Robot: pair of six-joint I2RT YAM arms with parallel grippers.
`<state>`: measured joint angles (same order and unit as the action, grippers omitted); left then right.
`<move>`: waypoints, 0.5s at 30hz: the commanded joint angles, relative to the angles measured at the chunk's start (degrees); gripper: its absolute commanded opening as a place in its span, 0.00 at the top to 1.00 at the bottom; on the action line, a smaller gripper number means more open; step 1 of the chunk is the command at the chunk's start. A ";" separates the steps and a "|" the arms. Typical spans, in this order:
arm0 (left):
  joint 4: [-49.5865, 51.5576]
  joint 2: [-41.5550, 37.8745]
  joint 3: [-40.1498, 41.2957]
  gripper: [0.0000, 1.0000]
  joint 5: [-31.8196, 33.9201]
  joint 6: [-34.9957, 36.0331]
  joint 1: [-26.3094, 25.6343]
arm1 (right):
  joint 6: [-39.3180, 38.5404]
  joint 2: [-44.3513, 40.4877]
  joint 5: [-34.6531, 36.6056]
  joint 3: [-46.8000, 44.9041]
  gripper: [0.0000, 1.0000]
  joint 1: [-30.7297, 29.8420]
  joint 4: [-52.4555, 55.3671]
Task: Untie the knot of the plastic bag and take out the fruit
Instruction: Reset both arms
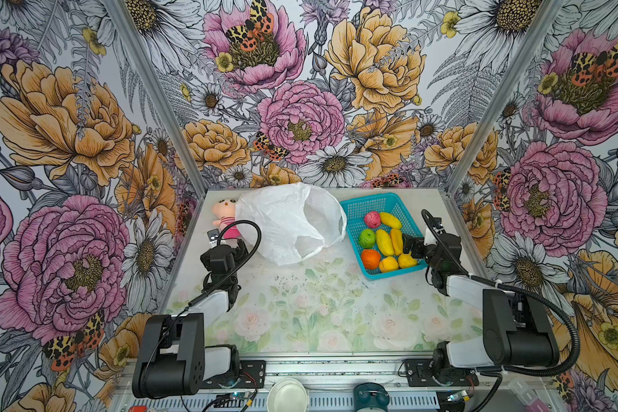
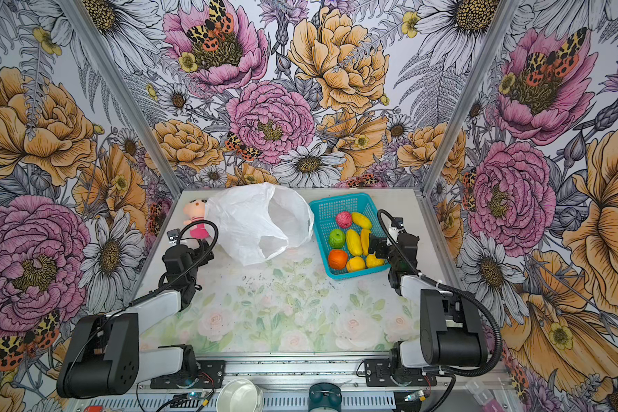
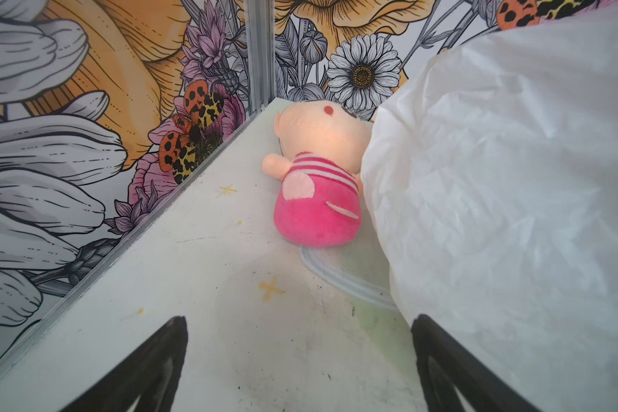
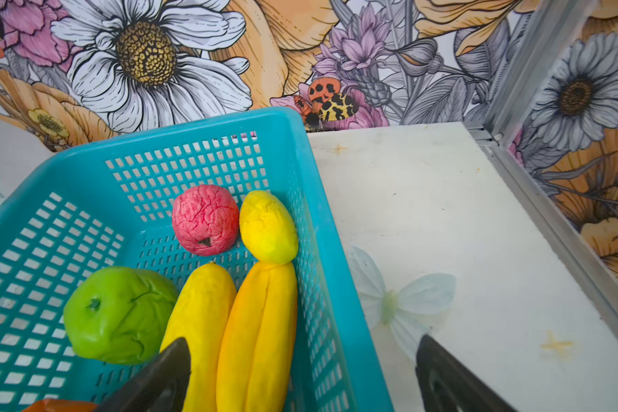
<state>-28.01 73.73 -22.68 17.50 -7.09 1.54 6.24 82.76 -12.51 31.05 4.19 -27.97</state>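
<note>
As both tools hang with jaws wide and nothing held, the fruit sits in the basket at the table's far right: a pink-red ball, a green, an orange, several yellow. The bag lies slumped at far middle, mouth gaping towards the basket and its edge at the basket's rim. A doll lies at far left, partly under the bag. The left gripper is over bare table just beside the bag, near the doll. The right gripper straddles the basket's right wall, one finger over yellow fruit, one outside.
</note>
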 commanded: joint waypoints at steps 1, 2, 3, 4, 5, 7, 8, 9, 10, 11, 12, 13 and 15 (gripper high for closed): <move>-7.49 2.10 -0.18 0.01 1.26 2.08 -0.80 | -4.61 3.87 -8.14 5.07 0.00 -0.49 6.22; -8.75 3.10 -0.40 0.01 1.65 2.77 -1.19 | -4.99 3.35 -7.47 4.19 0.01 -0.51 5.25; -9.80 4.14 -0.85 0.01 1.73 3.55 -1.67 | -5.25 1.95 -5.17 2.05 0.00 -0.69 2.49; -10.19 4.99 -1.44 0.01 1.81 4.16 -2.05 | -5.27 0.66 -3.53 -0.33 0.00 -0.74 -1.80; -10.40 6.01 -2.10 0.01 1.48 4.74 -2.32 | -5.26 -0.45 -1.75 -3.67 0.00 -0.57 -7.17; -14.62 8.48 -1.47 0.01 0.04 5.28 -2.60 | -3.13 1.65 3.29 -10.17 0.01 -0.38 -22.05; -20.90 11.82 -0.12 0.01 -0.80 5.46 -2.60 | -1.83 3.31 4.39 -10.82 0.00 0.47 -24.99; -24.08 14.18 0.26 0.01 -3.82 6.68 -2.40 | -0.64 4.67 5.35 -10.69 0.01 1.13 -25.49; -23.71 14.12 0.38 0.01 -4.93 7.07 -2.48 | 0.47 5.96 7.14 -10.30 0.01 1.17 -26.99; -24.79 14.52 0.66 0.01 -5.11 7.09 -2.36 | 0.37 4.96 8.22 -10.11 0.00 1.14 -24.42; -25.57 14.76 0.93 0.01 -4.94 7.04 -2.43 | 0.43 5.02 10.19 -10.53 0.01 0.64 -25.32; -26.54 15.15 1.30 0.01 -4.91 7.09 -2.41 | 1.14 5.62 11.32 -10.74 0.00 0.53 -27.07; -26.31 15.04 1.41 0.01 -4.97 7.09 -2.53 | 0.77 5.20 11.93 -10.81 0.00 0.35 -26.06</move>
<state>-47.88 88.95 -22.00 14.72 -1.26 -0.69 4.73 86.74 -5.13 21.76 4.62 -53.08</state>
